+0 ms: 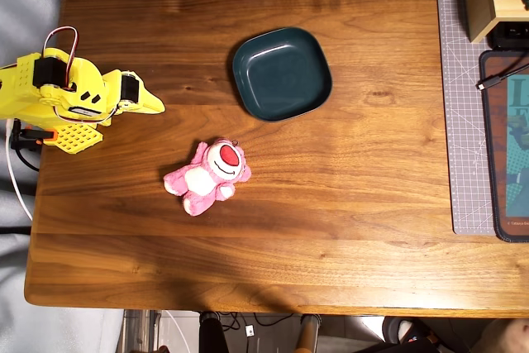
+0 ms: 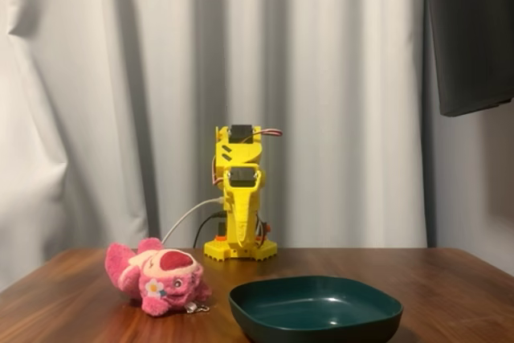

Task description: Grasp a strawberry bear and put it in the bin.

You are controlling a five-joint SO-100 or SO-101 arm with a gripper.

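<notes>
**Bear lying apart from folded arm; grasp not yet begun**

In the overhead view the yellow arm is being seen folded at the left table edge, with the gripper pointing right along the tabletop. The jaws are appearing drawn together with nothing between them; no gap is being shown, though the fixed view gives only the arm's front and cannot confirm it.

The strawberry bear is lying on its back on the wooden table, well apart from the gripper, to the right of it and nearer the lower edge of the overhead view. Its long axis is running diagonally, head toward the upper right, legs toward the lower left. The reach is therefore being judged as an outward and sideways one, with the jaws best set across the narrower body.

The bin is standing empty above and to the right of the bear, near but not touching.

Materials: the bear is soft pink plush with a white belly and red nose, likely to compress under grip. The bin is glossy, dark teal, rounded-square, with a raised rim. The table is polished, dark-grained wood.
</notes>
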